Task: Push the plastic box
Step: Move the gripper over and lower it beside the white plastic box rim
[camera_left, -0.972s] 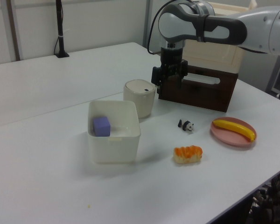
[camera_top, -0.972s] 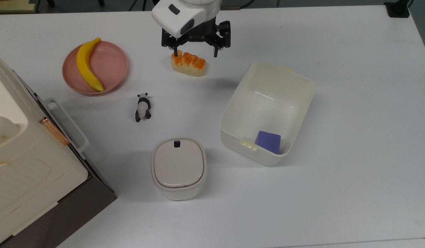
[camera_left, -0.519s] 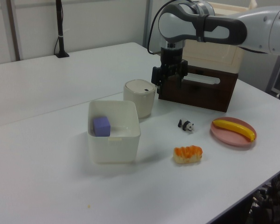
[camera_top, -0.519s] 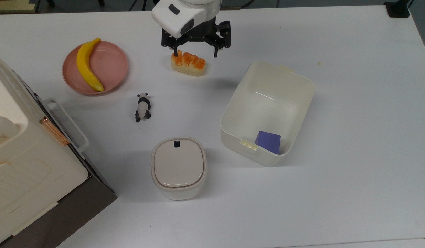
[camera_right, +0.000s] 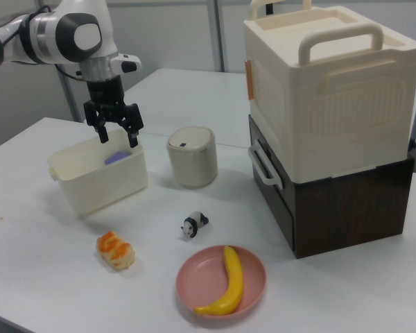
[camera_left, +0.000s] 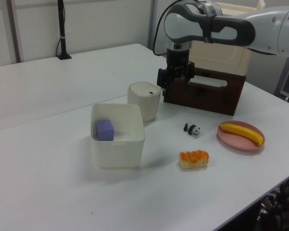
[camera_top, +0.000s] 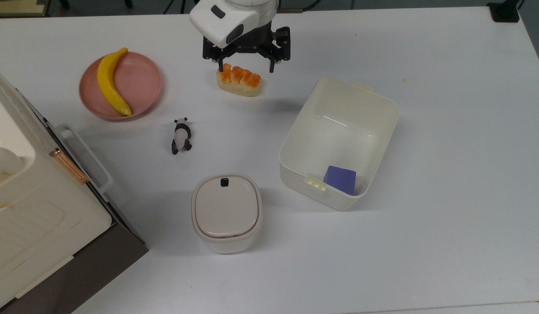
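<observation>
— Where is the plastic box?

— On the white table, toward the top view's right, open on top. Inside it, a purple block, close to the short wall with the small tab latch. In the left view, cream-white box in the middle of the table, block at its far left corner.

— And the gripper?

— Up in the air, with the two fingers spread wide and nothing between them. In the top view, just above the sushi piece with orange topping, well apart from the box. In the right view, gripper seen in front of the far rim of the box; real touch cannot be judged there.

— Other things around?

— A lidded canister with a black button, to the top view's left of the box, near but apart. A small panda figure lying on the table. A pink plate with a banana on it. A big cream appliance with a copper handle, standing on a dark brown base.
</observation>
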### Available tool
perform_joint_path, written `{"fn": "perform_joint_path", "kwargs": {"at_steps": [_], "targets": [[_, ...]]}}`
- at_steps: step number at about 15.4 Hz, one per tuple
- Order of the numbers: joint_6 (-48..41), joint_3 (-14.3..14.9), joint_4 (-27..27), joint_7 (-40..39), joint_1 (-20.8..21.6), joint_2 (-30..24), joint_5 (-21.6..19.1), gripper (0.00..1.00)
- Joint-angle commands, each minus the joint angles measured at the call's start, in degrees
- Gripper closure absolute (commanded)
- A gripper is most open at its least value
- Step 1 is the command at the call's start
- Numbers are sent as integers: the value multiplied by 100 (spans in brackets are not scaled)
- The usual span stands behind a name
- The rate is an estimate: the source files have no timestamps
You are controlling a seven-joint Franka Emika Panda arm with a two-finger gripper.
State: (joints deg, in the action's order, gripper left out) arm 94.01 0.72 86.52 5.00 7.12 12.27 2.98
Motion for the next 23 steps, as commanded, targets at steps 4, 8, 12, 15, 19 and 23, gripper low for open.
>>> {"fn": "perform_joint_path", "kwargs": {"at_steps": [4,8,12,15,19,23], "targets": [[117,-2,66,-462,97,73,-131,0],[118,-178,31,-2640,123,363,-227,0],[381,-178,84,-4084,307,451,-192,0],[845,-160,75,-4297,588,811,-44,0],[1198,-160,66,-4499,633,1154,212,0],[1637,-160,40,-4526,721,1391,344,0]]}}
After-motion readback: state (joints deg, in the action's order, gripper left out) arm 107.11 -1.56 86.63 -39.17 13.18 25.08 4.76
